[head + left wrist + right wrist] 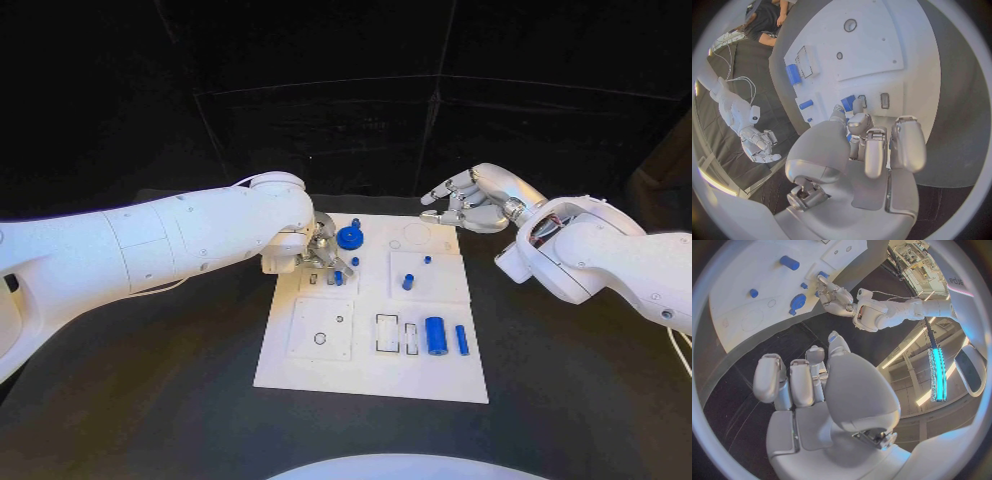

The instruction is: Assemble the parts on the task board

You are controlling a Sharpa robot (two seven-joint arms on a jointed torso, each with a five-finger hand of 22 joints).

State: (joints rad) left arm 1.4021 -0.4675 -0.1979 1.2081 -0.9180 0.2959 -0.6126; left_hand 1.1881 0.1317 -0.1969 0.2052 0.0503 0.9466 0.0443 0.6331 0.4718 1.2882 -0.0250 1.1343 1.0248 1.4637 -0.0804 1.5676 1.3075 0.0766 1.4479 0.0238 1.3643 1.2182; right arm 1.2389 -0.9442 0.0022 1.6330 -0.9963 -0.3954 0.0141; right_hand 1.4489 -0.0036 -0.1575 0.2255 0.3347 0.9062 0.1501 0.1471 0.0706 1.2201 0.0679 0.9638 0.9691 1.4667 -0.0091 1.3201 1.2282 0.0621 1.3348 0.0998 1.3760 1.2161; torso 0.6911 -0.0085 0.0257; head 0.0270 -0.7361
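Reaching over the far-left part of the task board (433,375), the left hand (315,250) has its fingers curled down at a small blue part (338,277) standing there; fingertips are close by the piece, but whether they touch or hold it cannot be told. Just beyond those fingers, a round blue disc part (349,237) lies on the board's far edge. Right hand (469,207) hovers above the board's far-right corner, fingers loosely curled and apart, holding nothing. Board lies mid-surface on the black surface (144,400). Near-right on the board: a thick blue cylinder (436,335) lying flat, a thinner blue rod (462,339) just right of it, apart. Mid-board, a small blue peg (408,282) stands, with a tinier blue piece (427,260) further away. Near-left holds a white square plate with a small hole (320,338).
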